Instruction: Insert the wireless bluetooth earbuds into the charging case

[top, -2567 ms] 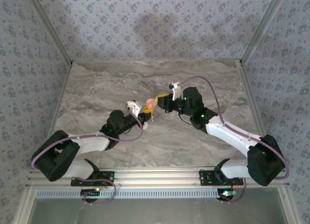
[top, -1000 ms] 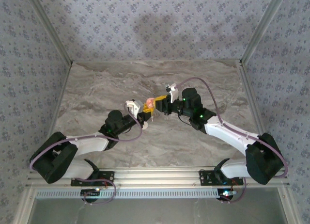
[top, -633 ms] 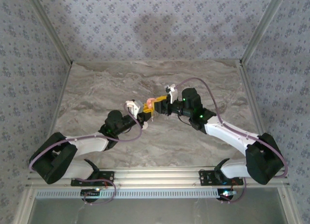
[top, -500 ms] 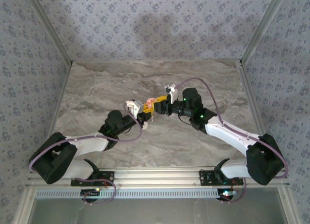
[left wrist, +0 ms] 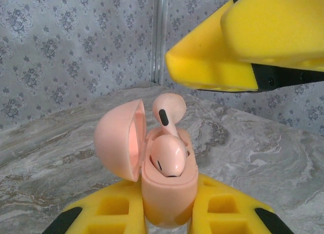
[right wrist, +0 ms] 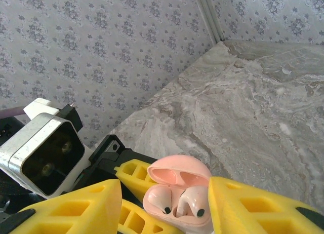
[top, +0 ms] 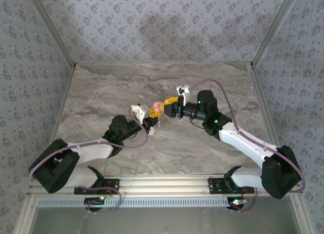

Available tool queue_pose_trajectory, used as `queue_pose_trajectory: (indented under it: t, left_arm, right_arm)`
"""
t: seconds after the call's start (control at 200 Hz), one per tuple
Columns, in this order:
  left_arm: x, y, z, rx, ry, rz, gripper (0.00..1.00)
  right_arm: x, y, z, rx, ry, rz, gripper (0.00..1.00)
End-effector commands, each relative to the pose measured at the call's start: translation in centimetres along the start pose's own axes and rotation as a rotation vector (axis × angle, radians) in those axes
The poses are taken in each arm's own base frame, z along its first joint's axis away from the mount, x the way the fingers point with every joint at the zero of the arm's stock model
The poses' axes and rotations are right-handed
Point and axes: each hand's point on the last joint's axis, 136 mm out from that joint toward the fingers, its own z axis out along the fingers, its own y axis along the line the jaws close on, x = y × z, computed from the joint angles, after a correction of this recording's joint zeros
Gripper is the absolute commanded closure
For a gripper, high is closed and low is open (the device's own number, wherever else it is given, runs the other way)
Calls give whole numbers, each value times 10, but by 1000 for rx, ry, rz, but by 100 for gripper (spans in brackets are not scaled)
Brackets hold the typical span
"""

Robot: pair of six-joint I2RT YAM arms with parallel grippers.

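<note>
Charging case (left wrist: 169, 198) above grey marbled table (top: 101, 97), floral-patterned walls (top: 152, 21) around.

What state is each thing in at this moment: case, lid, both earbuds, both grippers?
case: upright, gripped at its base.
lid: open.
front earbud: seated in its slot.
rear earbud: in its slot but standing proud.
left gripper: shut on the case.
right gripper: open, holding nothing.

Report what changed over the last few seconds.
The right gripper pulled back rightward from the charging case, its fingers spread, holding nothing. The left gripper stayed shut on the case, in place; both earbuds sit in it.
</note>
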Motion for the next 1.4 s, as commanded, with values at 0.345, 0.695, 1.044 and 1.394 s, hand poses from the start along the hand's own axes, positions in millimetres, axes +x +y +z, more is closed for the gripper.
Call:
queue_pose_trajectory:
  t: [0.345,0.695,1.044,1.394]
  left_arm:
    - [-28,-7,-1,28,-80,33,83]
    - [-28,-8,-1,38,-75,35,83]
    - [-29,-10,0,50,-74,42,83]
    - [-28,-9,0,45,-71,46,83]
  right_arm:
    - [-2,-5,4,-20,34,77,66]
    - [-11,-7,6,-48,12,90,64]
    - [-11,-10,11,-62,23,106,66]
    - [-5,-2,7,-100,41,106,74]
